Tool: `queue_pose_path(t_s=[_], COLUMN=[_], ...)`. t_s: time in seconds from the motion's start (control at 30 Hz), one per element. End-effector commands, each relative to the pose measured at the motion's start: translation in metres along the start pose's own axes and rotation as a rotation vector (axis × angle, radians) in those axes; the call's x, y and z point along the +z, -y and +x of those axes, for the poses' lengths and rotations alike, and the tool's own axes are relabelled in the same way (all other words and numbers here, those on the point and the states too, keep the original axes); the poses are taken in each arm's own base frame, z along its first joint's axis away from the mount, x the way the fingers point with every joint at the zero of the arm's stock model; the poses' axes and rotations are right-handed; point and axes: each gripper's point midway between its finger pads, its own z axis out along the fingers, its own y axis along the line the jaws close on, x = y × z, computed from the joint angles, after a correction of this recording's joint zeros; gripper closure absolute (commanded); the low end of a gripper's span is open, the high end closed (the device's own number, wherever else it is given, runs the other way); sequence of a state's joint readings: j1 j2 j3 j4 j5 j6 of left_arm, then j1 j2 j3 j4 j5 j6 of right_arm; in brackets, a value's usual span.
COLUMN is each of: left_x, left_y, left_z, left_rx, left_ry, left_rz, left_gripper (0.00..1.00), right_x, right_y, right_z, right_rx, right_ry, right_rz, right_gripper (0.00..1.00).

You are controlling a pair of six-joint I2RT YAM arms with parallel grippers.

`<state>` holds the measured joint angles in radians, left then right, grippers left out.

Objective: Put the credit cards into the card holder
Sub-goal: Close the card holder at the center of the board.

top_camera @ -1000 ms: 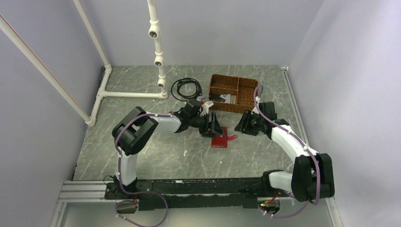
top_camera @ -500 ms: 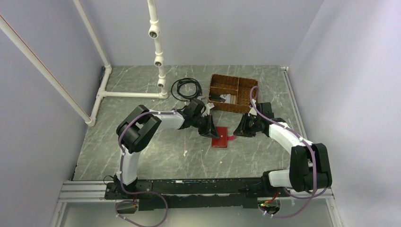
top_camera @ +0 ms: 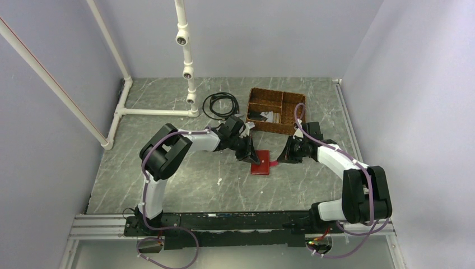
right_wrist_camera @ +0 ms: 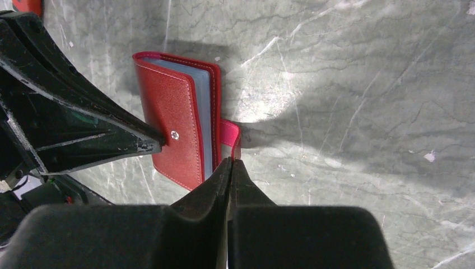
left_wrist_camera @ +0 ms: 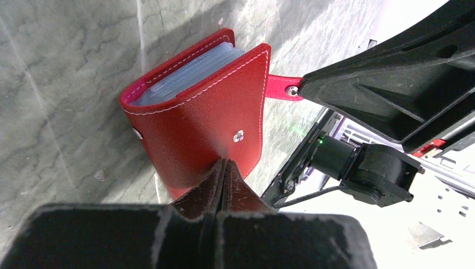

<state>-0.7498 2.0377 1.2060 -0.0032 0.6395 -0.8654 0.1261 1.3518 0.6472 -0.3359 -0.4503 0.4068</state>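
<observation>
Lying closed: red card holder (left_wrist_camera: 196, 123) | tab (left_wrist_camera: 280, 87) unsnapped | left fingers (left_wrist_camera: 207, 185), right fingers (right_wrist_camera: 210, 185) pressed together

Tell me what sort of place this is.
Most likely a robotics lab test cell. A left arm and a right arm are bolted to a metal rail at the near edge of a marble-pattern table. Plain lilac walls box it in, and a white pipe frame stands at the back.

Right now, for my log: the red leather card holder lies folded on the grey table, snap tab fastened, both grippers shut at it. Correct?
No: the snap tab sticks out sideways, unfastened, as the left wrist view shows. Otherwise right: red leather card holder folded on the grey table, left gripper and right gripper shut.
</observation>
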Motion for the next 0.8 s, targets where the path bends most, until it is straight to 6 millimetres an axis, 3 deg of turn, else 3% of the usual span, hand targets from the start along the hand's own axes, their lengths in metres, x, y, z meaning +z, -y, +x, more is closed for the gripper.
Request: queue_pose_path(t_s=[0.0, 0.3, 0.77], left_x=[0.01, 0.016, 0.017], left_y=[-0.015, -0.021, -0.022], left_z=[0.005, 0.01, 0.013], left_rx=[0.009, -0.008, -0.006], left_ry=[-0.019, -0.028, -0.035], left_rz=[-0.067, -0.088, -0.097], left_gripper=[1.0, 1.0, 1.0], right_x=[-0.002, 0.0, 0.021], right_y=[-0.008, -0.054, -0.062], right_z=[-0.008, -0.009, -0.006], right_rx=[-0.042, -0.09, -0.088], right_ry=[0.036, 0.017, -0.033], right_rz=[-0.034, -0.23, -0.229], right_gripper=[1.0, 1.0, 1.0])
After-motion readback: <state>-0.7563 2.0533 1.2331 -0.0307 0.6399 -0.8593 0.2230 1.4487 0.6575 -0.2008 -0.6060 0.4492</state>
